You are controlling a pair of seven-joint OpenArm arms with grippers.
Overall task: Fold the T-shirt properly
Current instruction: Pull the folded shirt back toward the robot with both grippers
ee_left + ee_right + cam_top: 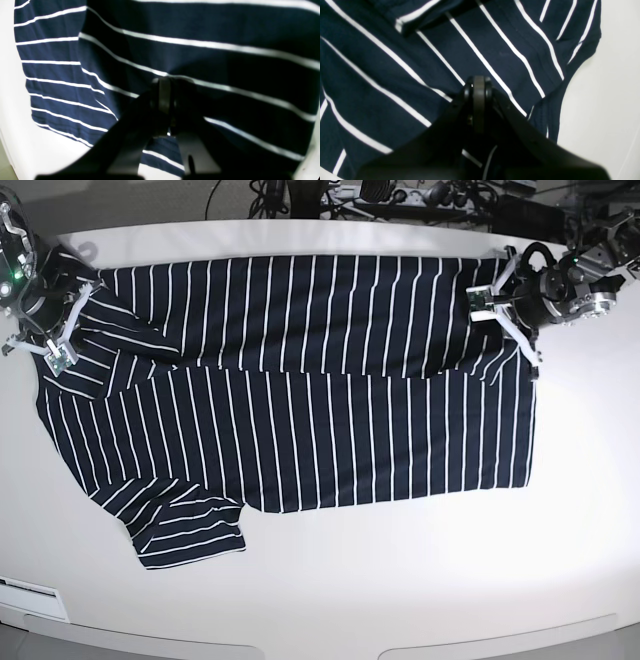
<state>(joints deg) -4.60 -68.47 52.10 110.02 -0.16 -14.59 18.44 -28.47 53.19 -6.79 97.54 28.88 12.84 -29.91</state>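
Note:
The T-shirt [330, 420], dark navy with thin white stripes, lies spread across the white table [420, 580], its far part folded over toward the middle. My left gripper [505, 320] sits at the shirt's right end in the base view. In the left wrist view the left gripper [163, 82] is shut, pinching a raised fold of the T-shirt [200, 57]. My right gripper [65, 320] is at the left end, by a sleeve. The right wrist view shows the right gripper [478, 82] shut on the T-shirt [395, 75].
One sleeve [185, 530] sticks out toward the table's front left. Bare white table surface [607, 100] lies beside the cloth's edge. Cables and equipment [400, 195] crowd the far side behind the table.

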